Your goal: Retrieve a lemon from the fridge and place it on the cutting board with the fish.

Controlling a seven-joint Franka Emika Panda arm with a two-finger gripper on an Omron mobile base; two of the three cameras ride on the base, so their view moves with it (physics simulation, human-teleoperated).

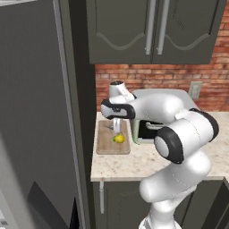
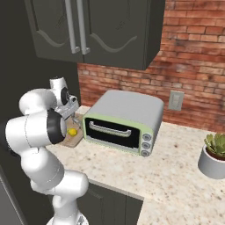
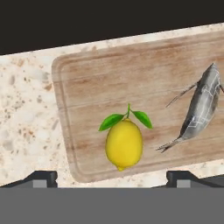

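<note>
Our gripper (image 3: 112, 178) hung wide open directly above the lemon (image 3: 124, 144), which lay on the cutting board (image 3: 100, 83), near the fish (image 3: 200, 107).

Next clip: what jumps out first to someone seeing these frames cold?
The bright yellow lemon lying free on the tan cutting board, with the grey fish beside it, not touching. The open claw hangs just above the lemon on the big white arm. To the board's right stands the pale green toaster oven against the red brick wall.
</note>
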